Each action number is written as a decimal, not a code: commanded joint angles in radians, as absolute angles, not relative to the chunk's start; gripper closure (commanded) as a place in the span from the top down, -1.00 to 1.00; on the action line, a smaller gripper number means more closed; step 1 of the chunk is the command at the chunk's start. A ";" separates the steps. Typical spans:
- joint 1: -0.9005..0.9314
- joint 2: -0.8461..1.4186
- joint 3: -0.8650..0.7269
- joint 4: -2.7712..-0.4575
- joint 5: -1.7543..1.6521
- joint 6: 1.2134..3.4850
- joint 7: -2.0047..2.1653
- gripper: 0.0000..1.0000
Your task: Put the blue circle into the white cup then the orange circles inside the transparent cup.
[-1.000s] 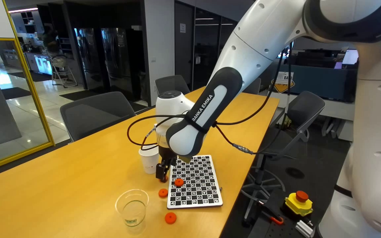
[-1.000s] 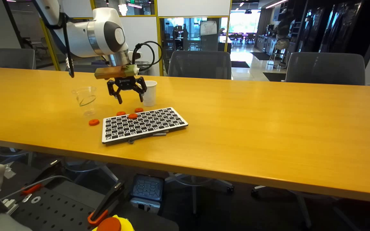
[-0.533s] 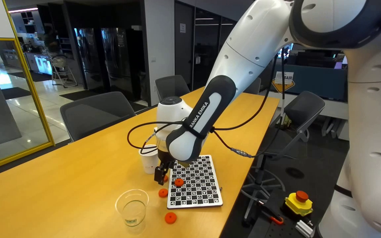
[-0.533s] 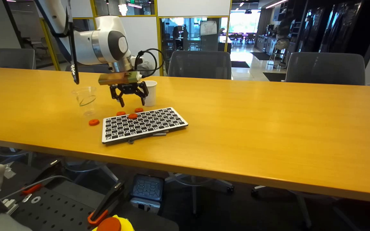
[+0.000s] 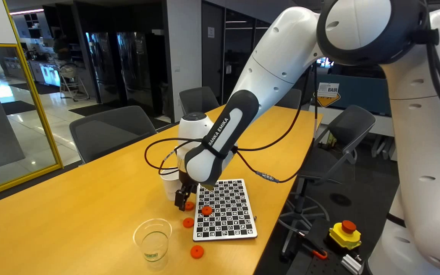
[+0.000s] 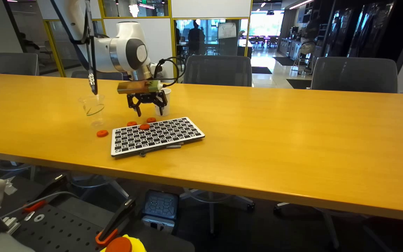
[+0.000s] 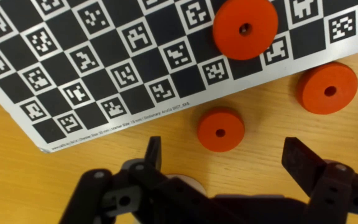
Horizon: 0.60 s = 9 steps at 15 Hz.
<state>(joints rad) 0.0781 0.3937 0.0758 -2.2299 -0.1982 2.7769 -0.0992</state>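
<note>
My gripper (image 6: 150, 112) is open and empty above the table, beside the white cup (image 6: 167, 101). In the wrist view an orange circle (image 7: 220, 143) lies on the table between and below the open fingertips. Another orange circle (image 7: 329, 90) lies to its right there, and one (image 7: 244, 40) rests on the checkered board. A further orange circle (image 5: 197, 251) lies near the transparent cup (image 5: 152, 240), which stands upright. The white cup stands upright, partly behind the gripper in both exterior views; part of it shows under a finger in the wrist view (image 7: 188, 181). The blue circle is hidden or out of view.
The checkered board (image 5: 225, 225) lies flat near the table edge, right beside the orange circles. The wooden table (image 6: 275, 140) has dark chairs (image 6: 217, 70) along its far side. A yellow and red stop button (image 5: 345, 233) sits off the table.
The gripper has moved lower and sideways toward the white cup, and now sits over the orange circle nearest that cup. It stays open. The cups, circles and board have not moved.
</note>
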 commanded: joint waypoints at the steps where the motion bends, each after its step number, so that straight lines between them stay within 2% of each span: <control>1: 0.054 0.421 0.099 -2.182 -0.145 2.739 -0.151 1.00; 9: 0.045 0.422 0.112 -2.184 -0.108 2.715 -0.175 1.00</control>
